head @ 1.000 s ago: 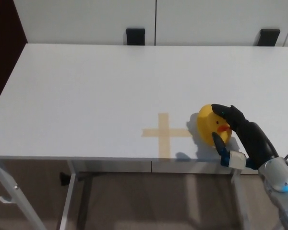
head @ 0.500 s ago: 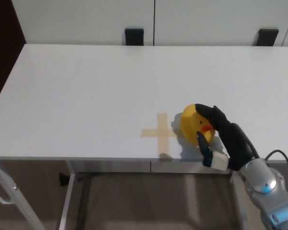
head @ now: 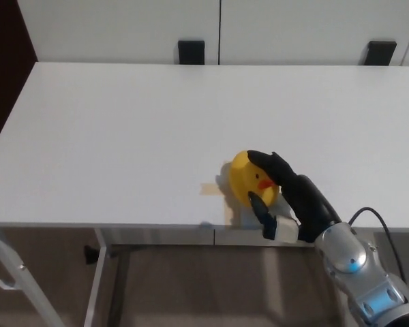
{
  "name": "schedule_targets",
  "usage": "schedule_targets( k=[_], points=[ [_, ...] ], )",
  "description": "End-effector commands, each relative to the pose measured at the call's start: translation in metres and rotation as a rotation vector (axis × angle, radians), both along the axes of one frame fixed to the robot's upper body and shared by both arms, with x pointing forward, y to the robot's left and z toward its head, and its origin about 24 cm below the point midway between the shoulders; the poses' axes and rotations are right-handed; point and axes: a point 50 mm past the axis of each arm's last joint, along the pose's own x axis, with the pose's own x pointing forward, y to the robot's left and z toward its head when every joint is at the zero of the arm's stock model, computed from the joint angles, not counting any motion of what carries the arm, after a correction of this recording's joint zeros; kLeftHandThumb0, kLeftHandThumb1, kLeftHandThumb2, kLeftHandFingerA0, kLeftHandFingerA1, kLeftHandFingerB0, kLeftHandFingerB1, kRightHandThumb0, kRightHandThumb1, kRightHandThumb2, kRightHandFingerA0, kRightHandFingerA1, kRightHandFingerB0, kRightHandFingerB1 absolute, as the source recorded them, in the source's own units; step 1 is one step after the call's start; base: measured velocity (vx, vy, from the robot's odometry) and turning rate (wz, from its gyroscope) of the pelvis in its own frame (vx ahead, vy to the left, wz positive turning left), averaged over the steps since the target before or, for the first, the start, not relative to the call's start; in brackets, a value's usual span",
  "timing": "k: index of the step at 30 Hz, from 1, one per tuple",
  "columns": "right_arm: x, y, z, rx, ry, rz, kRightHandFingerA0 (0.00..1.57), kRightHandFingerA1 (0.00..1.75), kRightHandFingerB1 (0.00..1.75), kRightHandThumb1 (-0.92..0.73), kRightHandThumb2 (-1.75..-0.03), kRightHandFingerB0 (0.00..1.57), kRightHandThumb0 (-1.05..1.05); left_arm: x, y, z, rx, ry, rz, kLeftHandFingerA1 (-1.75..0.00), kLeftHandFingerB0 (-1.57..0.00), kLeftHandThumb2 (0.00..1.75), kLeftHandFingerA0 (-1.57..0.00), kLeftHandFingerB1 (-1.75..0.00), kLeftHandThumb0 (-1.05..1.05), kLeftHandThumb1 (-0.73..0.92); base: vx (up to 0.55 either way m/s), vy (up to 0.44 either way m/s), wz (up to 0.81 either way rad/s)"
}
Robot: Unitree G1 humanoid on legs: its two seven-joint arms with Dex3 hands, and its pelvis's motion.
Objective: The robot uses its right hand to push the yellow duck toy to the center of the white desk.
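Round yellow rubber duck toy (head: 249, 178) shoved left onto tan tape cross (head: 215, 191), black right hand (head: 281, 191) cupping it, fingers spread, white desk (head: 123, 129).

Pushed leftward across the counter (head: 123, 122) over the past second: yellow duck toy (head: 249, 178), now sitting on the tan tape cross (head: 215, 191) and hiding most of it, where earlier just right of it. Carried along with it, right hand (head: 283, 194), fingers (head: 262, 161) cupped around the toy as before.
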Motion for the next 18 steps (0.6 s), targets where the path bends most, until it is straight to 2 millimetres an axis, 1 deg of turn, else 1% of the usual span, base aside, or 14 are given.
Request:
schedule_targets(
  k=[1,4,5,6,7,8,9,13,14,15,16,18],
  points=[
    [-0.006,0.015,-0.014,-0.011,0.1,0.035,0.02,0.55,0.52,-0.44,-1.1,0.0,-0.38,0.003,0.001,0.002,0.006,-0.013,-0.025,-0.84,-0.87,0.8,-0.86,-0.84,-0.15,0.58,0.0,0.0,0.0],
    [-0.006,0.017,-0.014,-0.011,0.107,0.036,0.02,0.55,0.52,-0.44,-1.1,0.0,-0.38,0.003,0.001,0.002,0.005,-0.014,-0.026,-0.84,-0.87,0.8,-0.86,-0.84,-0.15,0.58,0.0,0.0,0.0],
    [-0.007,0.019,-0.015,-0.01,0.108,0.041,0.07,0.58,0.42,-0.91,-0.73,0.05,-0.93,0.003,0.001,0.002,0.008,-0.015,-0.035,-0.84,-0.88,0.79,-0.85,-0.86,-0.16,0.57,0.0,0.0,0.0],
    [-0.007,0.021,-0.015,-0.009,0.11,0.045,0.07,0.58,0.42,-0.91,-0.73,0.05,-0.93,0.003,0.001,0.002,0.01,-0.017,-0.041,-0.84,-0.88,0.79,-0.85,-0.86,-0.16,0.57,0.0,0.0,0.0],
    [-0.008,0.023,-0.015,-0.012,0.108,0.052,0.08,0.59,0.49,-0.76,-1.19,0.03,-0.86,0.003,0.0,0.002,0.011,-0.017,-0.04,-0.86,-0.9,0.79,-0.87,-0.86,-0.17,0.57,0.0,0.0,0.0],
    [-0.009,0.024,-0.015,-0.015,0.107,0.056,0.08,0.59,0.49,-0.76,-1.19,0.03,-0.86,0.002,0.0,0.001,0.011,-0.017,-0.038,-0.86,-0.9,0.79,-0.87,-0.86,-0.17,0.57,0.0,0.0,0.0],
    [-0.009,0.024,-0.016,-0.019,0.108,0.059,0.0,0.55,0.45,-0.75,-1.2,0.02,-0.83,0.002,0.001,0.002,0.01,-0.017,-0.039,-0.83,-0.86,0.79,-0.85,-0.84,-0.17,0.58,0.0,0.0,0.0],
    [-0.009,0.025,-0.016,-0.024,0.111,0.061,0.0,0.55,0.45,-0.75,-1.2,0.02,-0.83,0.002,0.002,0.002,0.01,-0.019,-0.042,-0.83,-0.86,0.79,-0.85,-0.84,-0.17,0.58,0.0,0.0,0.0],
    [-0.009,0.025,-0.015,-0.025,0.111,0.06,0.03,0.55,0.41,-0.77,-1.19,0.07,-0.89,0.003,0.001,0.002,0.01,-0.018,-0.038,-0.85,-0.88,0.82,-0.86,-0.84,-0.13,0.59,0.0,0.0,0.0],
    [-0.009,0.025,-0.015,-0.026,0.11,0.059,0.03,0.55,0.41,-0.77,-1.19,0.07,-0.89,0.004,0.001,0.002,0.009,-0.017,-0.035,-0.85,-0.88,0.82,-0.86,-0.84,-0.13,0.59,0.0,0.0,0.0],
    [-0.008,0.025,-0.014,-0.021,0.11,0.058,0.0,0.55,0.43,-0.73,-1.2,0.02,-0.83,0.004,0.001,0.002,0.011,-0.014,-0.034,-0.86,-0.89,0.78,-0.88,-0.85,-0.15,0.59,0.0,0.0,0.0],
    [-0.007,0.025,-0.013,-0.015,0.111,0.057,0.0,0.55,0.43,-0.73,-1.2,0.02,-0.83,0.005,0.001,0.002,0.013,-0.01,-0.034,-0.86,-0.89,0.78,-0.88,-0.85,-0.15,0.59,0.0,0.0,0.0]
  ],
)
